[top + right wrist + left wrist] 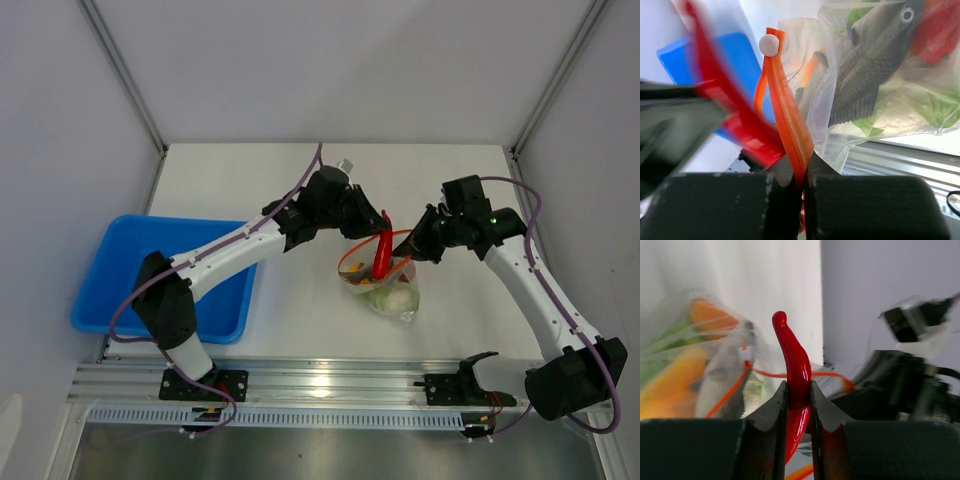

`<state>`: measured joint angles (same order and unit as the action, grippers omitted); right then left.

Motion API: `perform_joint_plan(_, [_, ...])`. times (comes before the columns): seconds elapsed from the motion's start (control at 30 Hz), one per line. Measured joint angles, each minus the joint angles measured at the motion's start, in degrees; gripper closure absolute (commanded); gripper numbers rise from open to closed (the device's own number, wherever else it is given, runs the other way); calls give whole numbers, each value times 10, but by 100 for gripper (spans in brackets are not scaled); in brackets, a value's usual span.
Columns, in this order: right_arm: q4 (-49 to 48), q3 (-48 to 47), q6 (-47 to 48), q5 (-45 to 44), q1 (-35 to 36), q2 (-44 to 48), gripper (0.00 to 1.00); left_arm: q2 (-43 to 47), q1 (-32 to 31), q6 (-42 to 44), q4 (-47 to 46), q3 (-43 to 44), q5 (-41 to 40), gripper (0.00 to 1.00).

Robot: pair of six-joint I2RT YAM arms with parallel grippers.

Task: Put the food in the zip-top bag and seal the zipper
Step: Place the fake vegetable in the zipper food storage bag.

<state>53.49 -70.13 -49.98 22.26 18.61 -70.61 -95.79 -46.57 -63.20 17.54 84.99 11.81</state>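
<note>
The clear zip-top bag (392,290) sits mid-table with its mouth held open. Inside it I see the grey fish (875,70), green leafy bits (935,107), a red-orange fruit (940,27) and a yellow piece (670,382). My left gripper (372,226) is shut on the red chili (383,254), also in the left wrist view (796,375), holding it upright over the bag's mouth. My right gripper (420,243) is shut on the zipper (787,117), the orange-red strip at the bag's rim, with its white slider (769,45) above the jaws.
The blue tray (120,270) lies at the left, under the left arm; no food shows in it. A metal rail (330,385) runs along the near table edge. White walls enclose the table at the back and sides.
</note>
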Motion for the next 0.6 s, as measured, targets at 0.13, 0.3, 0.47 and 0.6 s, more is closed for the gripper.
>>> perform_joint_plan(0.13, [-3,2,-17,6,-2,1,100,0,-5,-15,-11,-56,0,100])
perform_joint_plan(0.3, [-19,22,-46,15,-4,14,100,0,-21,-19,-18,-68,1,99])
perform_joint_plan(0.47, [-30,35,-60,16,-5,20,100,0,-37,-3,5,-62,0,99])
perform_joint_plan(0.6, [-38,42,-64,16,-5,21,100,0,-40,25,23,-53,-12,99])
